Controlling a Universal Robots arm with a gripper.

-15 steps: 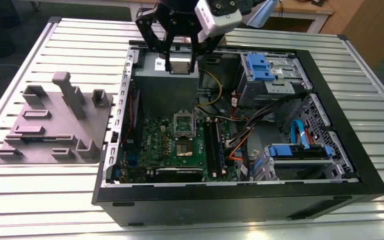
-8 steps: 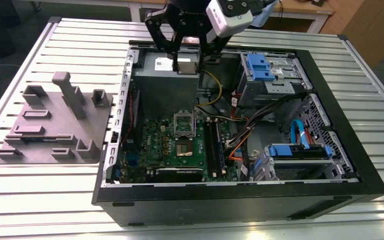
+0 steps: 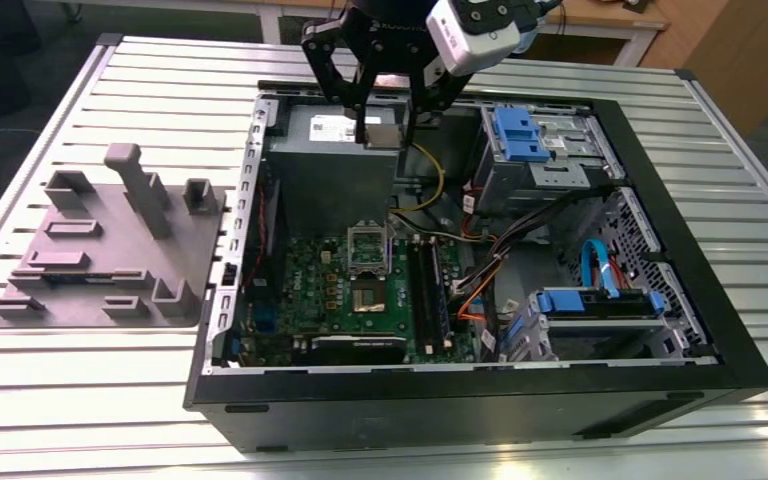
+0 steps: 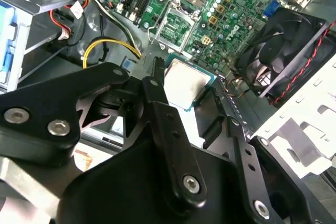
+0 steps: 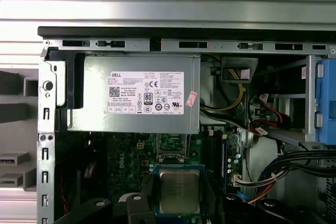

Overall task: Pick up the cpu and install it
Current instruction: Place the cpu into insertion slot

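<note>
Gripper (image 3: pixel 384 122) fingers closed on cpu (image 3: pixel 381 136). One finger (image 4: pixel 156 80) on each side, chip pinched between. Cpu up in air, flat, silver top up, over power supply (image 3: pixel 324 165), near far edge of computer case (image 3: pixel 464 410). Socket (image 3: pixel 364 295) on motherboard (image 3: pixel 311 285) sits lower, well apart from chip. In second wrist view, black gripper links hide near part of cpu (image 4: pixel 186 83). Grip probably firm; contact spots hard to see.

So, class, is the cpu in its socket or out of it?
Out. The gripper holds the cpu above the case, and the socket on the motherboard lies bare.
</note>
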